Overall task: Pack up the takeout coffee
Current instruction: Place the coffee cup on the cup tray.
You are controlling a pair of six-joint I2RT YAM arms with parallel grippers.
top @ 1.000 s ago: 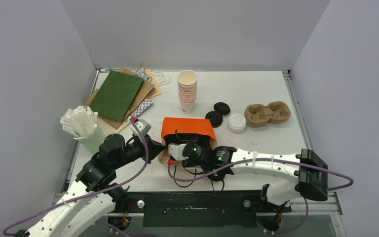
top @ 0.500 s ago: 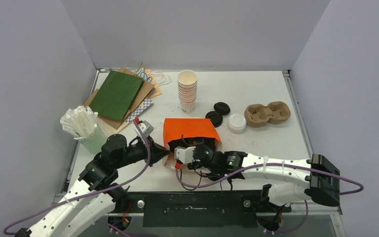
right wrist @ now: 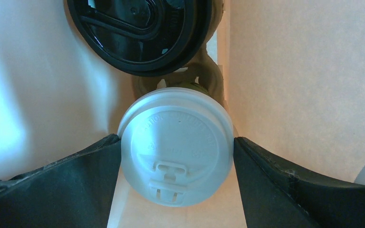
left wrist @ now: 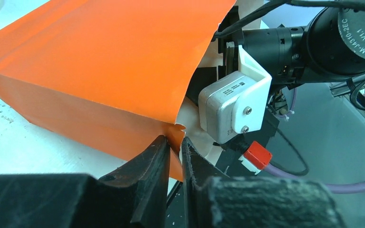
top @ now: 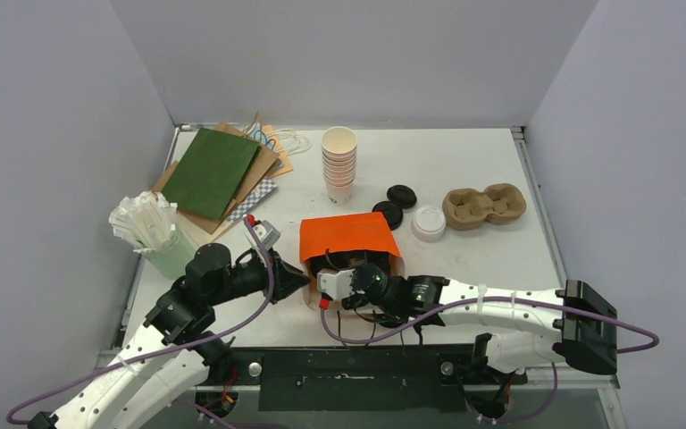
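Note:
An orange paper bag (top: 348,234) lies open on its side near the table's front edge. My right gripper (right wrist: 177,139) reaches inside it, shut on a takeout coffee with a white lid (right wrist: 176,152), one finger against each side of the lid. A second coffee with a black lid (right wrist: 138,28) is just beyond it in the bag. My left gripper (left wrist: 175,140) is at the bag's left rim corner (left wrist: 178,130). Its fingers stand a narrow gap apart with the paper edge between them.
Behind the bag are a stack of lidless white cups (top: 339,165), two loose black lids (top: 400,195), a white lid (top: 429,222) and a cardboard cup carrier (top: 484,206). Flat paper bags (top: 210,172) and a cup of wrapped straws (top: 150,228) are at the left.
The right arm has swung right and the bag has shifted slightly right. The left fingers have parted a little on the bag's edge.

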